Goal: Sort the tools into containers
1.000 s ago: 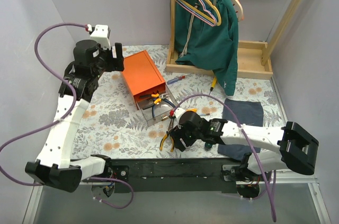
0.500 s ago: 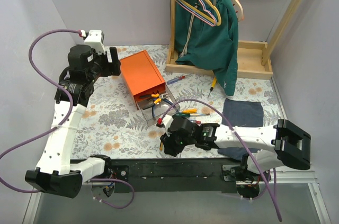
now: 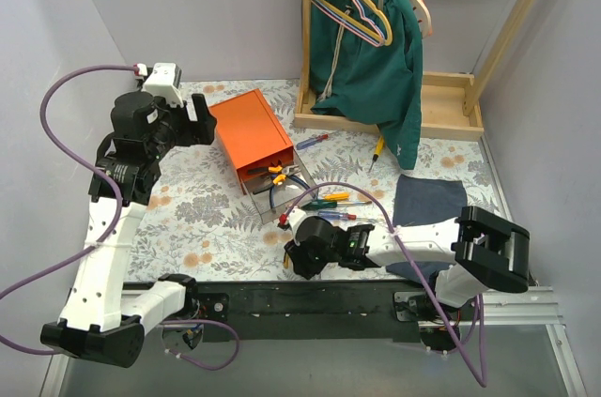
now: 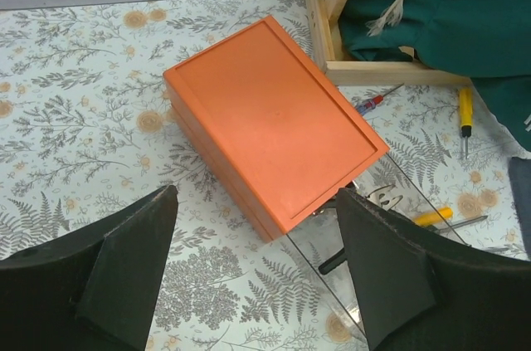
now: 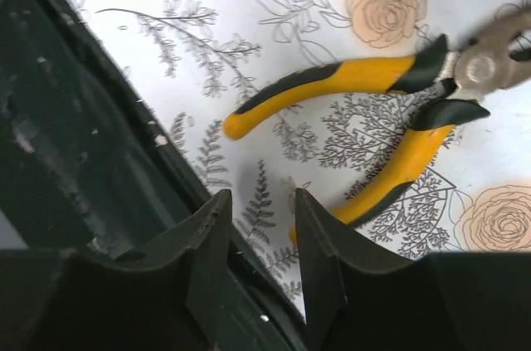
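Two arms hold very different poses. The left arm rises steeply from its base at the near-left corner, bends at the elbow and carries its wrist high over the flower-printed tablecloth. The left gripper points to the right at the orange rectangular cabinet. In the left wrist view its fingers are spread wide and hold nothing. The cabinet's lid shows between them, and they are clear of it.

The right arm lies low, stretched leftward along the near edge of the table, its forearm passing over a dark blue folded cloth. The right gripper sits close to the tablecloth near the front edge. Its fingertips stand a narrow gap apart, with cloth showing between them. They grip nothing.

Just beyond those tips lie the yellow-and-black-handled pliers, flat on the tablecloth with their handles splayed. The end of the nearer handle reaches the gap between the fingers, but whether it touches a finger I cannot tell.

A clear plastic drawer is pulled out of the cabinet's near end and holds pliers with yellow-and-black handles and other tools I cannot make out. Out on the tablecloth are a green-handled screwdriver, a red-and-blue screwdriver and a yellow-handled screwdriver — the last two near the wooden rack base.
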Controlling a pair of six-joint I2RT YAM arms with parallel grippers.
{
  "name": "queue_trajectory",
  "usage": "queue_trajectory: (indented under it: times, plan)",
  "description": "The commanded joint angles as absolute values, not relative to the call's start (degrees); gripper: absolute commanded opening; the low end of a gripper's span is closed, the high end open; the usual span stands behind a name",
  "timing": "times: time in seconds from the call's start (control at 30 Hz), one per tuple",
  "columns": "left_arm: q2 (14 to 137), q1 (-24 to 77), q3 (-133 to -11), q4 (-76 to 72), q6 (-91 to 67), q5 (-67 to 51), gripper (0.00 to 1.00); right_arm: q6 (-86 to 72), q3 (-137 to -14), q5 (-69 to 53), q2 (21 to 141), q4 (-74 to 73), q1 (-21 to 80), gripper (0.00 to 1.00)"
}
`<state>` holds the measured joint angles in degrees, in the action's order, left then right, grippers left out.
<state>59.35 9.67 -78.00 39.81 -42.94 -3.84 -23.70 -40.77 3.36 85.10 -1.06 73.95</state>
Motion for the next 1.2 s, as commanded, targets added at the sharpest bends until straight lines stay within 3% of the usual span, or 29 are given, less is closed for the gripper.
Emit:
queue_trajectory:
  times: [0.0,0.2,0.33,0.43,0.63,0.77,0.8,1.0,1.17]
  plan:
    - [57.39,9.32,-76.20,40.78,-43.50,-5.71,0.77,-27.24,-40.43,10.80,86.57,0.19,73.13,0.45]
    - [56.16,9.32,-74.62,40.78,-43.95,-7.73,0.77,-22.69,-36.83,13.98,81.49,-3.17,70.05,0.43]
    - [55.72,9.23,-73.92,39.73,-43.59,-9.40,0.78,-10.40,-37.00,-5.19,74.81,1.12,70.22,0.44]
    - [55.46,9.23,-73.04,38.59,-43.33,-11.33,0.78,-3.35,-37.35,-6.78,72.17,1.06,71.01,0.45]
    - [56.69,9.23,-72.42,36.74,-43.94,-13.97,0.78,3.60,-34.37,2.00,70.67,1.40,68.73,0.53]
    - [57.48,9.23,-72.42,36.12,-44.65,-13.80,0.78,1.86,-30.33,6.58,70.40,3.51,65.32,0.72]
    - [57.57,9.32,-72.25,35.95,-44.82,-13.71,0.78,0.89,-30.41,5.90,70.75,3.78,63.65,0.73]
    - [57.66,9.23,-71.37,35.42,-45.53,-13.89,0.78,0.44,-28.74,2.73,73.21,6.42,60.21,0.71]
    - [57.22,9.23,-70.58,35.33,-46.14,-13.80,0.78,-2.63,-26.37,-2.63,74.09,7.56,59.41,0.62]
